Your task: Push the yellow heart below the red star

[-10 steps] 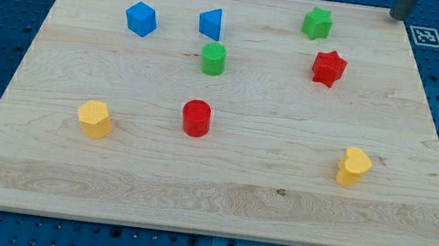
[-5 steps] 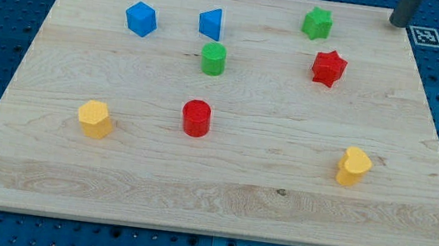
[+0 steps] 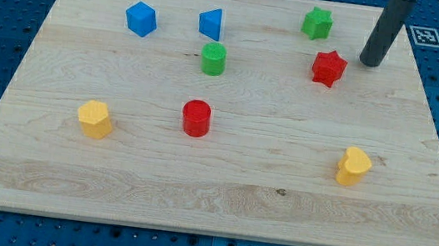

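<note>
My tip (image 3: pixel 369 63) is resting on the wooden board (image 3: pixel 210 197) near the view's top right, just to the right of the red star (image 3: pixel 329 67) with a small gap between us; I am carrying no fingers at all, only a straight dark rod, so nothing is being held or pinched; the rod is leaning up and out through the view's top edge.

The yellow heart (image 3: pixel 353 165) is sitting low on the view's right side, well below the red star and a little to its right, well apart from my tip; the green star (image 3: pixel 318 23) is lying just above the red star, near the board's top edge.

Toward the view's top left, the blue cube-like block (image 3: pixel 141 18) and the blue wedge-shaped block (image 3: pixel 211 23) are standing side by side but apart; the green cylinder (image 3: pixel 214 58) is sitting just below the wedge; the red cylinder (image 3: pixel 197 118) is standing near the board's middle; the other yellow block (image 3: pixel 95 119), its shape hard to make out, is sitting at the view's left.
</note>
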Robot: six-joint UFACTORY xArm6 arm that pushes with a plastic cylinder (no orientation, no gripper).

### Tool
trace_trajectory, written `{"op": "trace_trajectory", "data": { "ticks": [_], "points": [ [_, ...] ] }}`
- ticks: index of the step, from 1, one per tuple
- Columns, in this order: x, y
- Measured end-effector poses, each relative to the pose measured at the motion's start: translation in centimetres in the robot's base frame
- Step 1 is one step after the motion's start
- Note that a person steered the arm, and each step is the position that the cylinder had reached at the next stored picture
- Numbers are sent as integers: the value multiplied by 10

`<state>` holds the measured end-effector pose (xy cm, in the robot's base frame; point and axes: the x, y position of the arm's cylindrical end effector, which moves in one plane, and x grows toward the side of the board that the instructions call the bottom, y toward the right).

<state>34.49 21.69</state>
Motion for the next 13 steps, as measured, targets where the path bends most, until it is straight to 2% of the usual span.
{"op": "trace_trajectory", "data": {
  "ticks": [2,6,8,9,10,11,13],
  "points": [
    [74,14],
    [176,17],
    [207,11],
    [211,-44],
    [190,-66],
    [168,-62],
    [150,-74]
  ]
}}
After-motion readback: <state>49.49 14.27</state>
